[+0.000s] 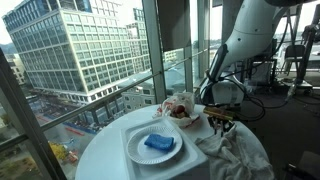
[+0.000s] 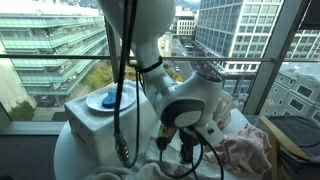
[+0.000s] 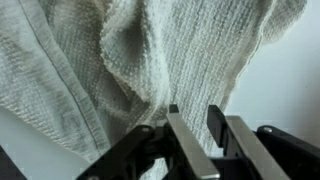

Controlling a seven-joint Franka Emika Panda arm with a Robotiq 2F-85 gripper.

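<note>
My gripper point(image 3: 193, 110) hangs low over the round white table point(image 1: 98, 152). Its two fingers are partly open on a fold of a white knitted towel point(image 3: 100, 60). The towel's creases run in toward the fingertips. In both exterior views the gripper point(image 1: 222, 120) point(image 2: 187, 148) sits at the crumpled towel point(image 1: 238, 152) point(image 2: 245, 150). A white plate point(image 1: 133, 152) holding a blue sponge point(image 1: 159, 144) lies beside the towel.
A crumpled white plastic bag with red contents point(image 1: 180, 108) stands behind the plate, near the window glass. The plate and sponge also show in an exterior view point(image 2: 100, 100). A railing and city buildings lie beyond the glass. Cables hang along the arm point(image 2: 122, 120).
</note>
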